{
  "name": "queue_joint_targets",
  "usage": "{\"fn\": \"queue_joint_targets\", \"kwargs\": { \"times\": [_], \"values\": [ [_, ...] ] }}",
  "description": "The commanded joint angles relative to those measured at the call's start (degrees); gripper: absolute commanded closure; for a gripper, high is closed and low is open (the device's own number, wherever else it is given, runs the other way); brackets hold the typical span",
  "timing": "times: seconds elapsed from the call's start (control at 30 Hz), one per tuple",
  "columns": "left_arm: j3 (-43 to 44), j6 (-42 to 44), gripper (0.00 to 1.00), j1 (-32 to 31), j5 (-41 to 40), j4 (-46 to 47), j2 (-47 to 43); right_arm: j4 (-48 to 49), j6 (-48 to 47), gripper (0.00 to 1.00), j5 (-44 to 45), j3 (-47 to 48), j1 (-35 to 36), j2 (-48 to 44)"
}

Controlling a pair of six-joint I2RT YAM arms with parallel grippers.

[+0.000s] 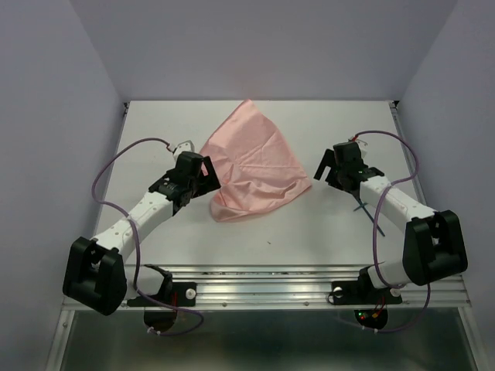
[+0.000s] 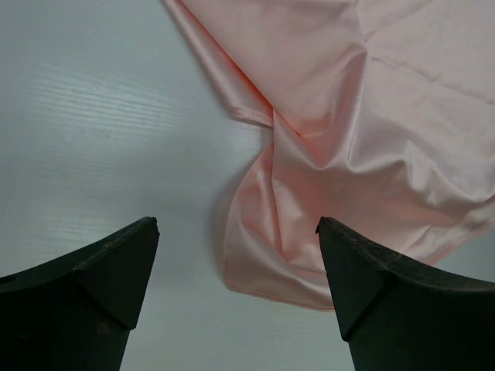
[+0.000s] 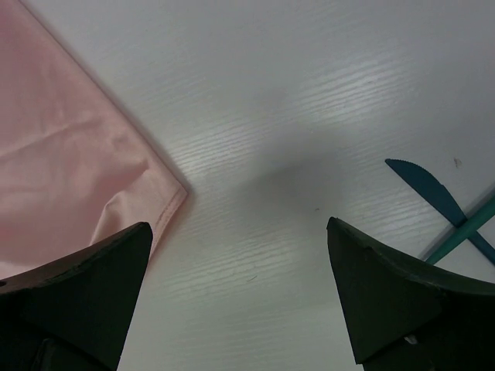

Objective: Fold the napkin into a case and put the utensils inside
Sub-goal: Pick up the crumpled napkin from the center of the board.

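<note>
The salmon-pink napkin [image 1: 255, 162] lies loose and rumpled in the middle of the white table [image 1: 255, 232], not folded into a strip; no case is in view. My left gripper [image 1: 209, 176] hovers open over the cloth's left lower edge. In the left wrist view the napkin [image 2: 348, 139] has a curled hem between the spread fingers of the left gripper [image 2: 237, 224]. My right gripper [image 1: 323, 171] stands open just right of the cloth's right corner. That gripper [image 3: 239, 224] has bare table under it, with the napkin [image 3: 62, 170] at left. The dark-teal utensils [image 1: 362, 207] lie crossed, partly hidden under my right arm; the knife [image 3: 425, 189] shows.
Purple cables [image 1: 116, 166] loop beside both arms. A metal rail [image 1: 263, 286] runs along the table's near edge. Pale walls close in the left, back and right sides.
</note>
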Motion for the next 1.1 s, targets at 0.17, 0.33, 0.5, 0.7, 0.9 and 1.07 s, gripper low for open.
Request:
{"fn": "queue_joint_targets", "kwargs": {
  "times": [0.17, 0.33, 0.5, 0.7, 0.9, 1.07],
  "values": [
    [-2.7, -6.6, 0.03, -0.4, -2.5, -4.4, -4.2, 4.5, -0.2, 0.0, -1.5, -0.8, 0.0, -1.8],
    [-4.9, -11.7, 0.09, -2.5, -2.3, -6.1, -3.7, 5.6, -0.3, 0.0, -3.8, -0.9, 0.0, -0.8],
    [-7.2, -20.5, 0.2, -4.2, -3.1, -8.1, -4.7, 7.0, 0.8, 0.0, -5.6, -1.9, 0.0, -1.2],
    [-11.6, -25.3, 0.34, -4.7, -1.8, -7.0, -9.3, 8.9, 1.5, 0.0, -9.1, -1.9, 0.0, -0.4],
    [-14.7, -23.4, 0.36, -4.9, 0.5, -0.7, -5.7, 9.6, 0.8, 0.0, -9.6, -1.6, 0.0, 1.0],
    [-16.5, -19.9, 0.36, -5.5, 4.0, 7.0, -3.7, 8.9, 1.7, 0.0, -10.1, -1.0, 0.0, 1.3]
  ]
}}
